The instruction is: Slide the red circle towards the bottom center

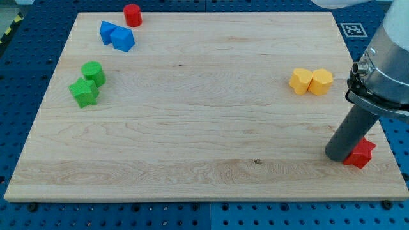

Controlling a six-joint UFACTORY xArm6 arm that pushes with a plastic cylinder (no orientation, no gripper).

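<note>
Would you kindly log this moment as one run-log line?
tip: bottom right, touching red star-shaped block | red round block: top left, untouched | wooden board: task not begun

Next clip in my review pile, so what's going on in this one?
A rod-ended arm works over a wooden board. My tip sits at the view's bottom right, against the left side of a red star-like block, far from the red circle it is meant to slide to the bottom centre. That circle sits untouched at the view's top left. Near it lie two blue blocks, two green blocks below them, and two yellow blocks at the right.
</note>
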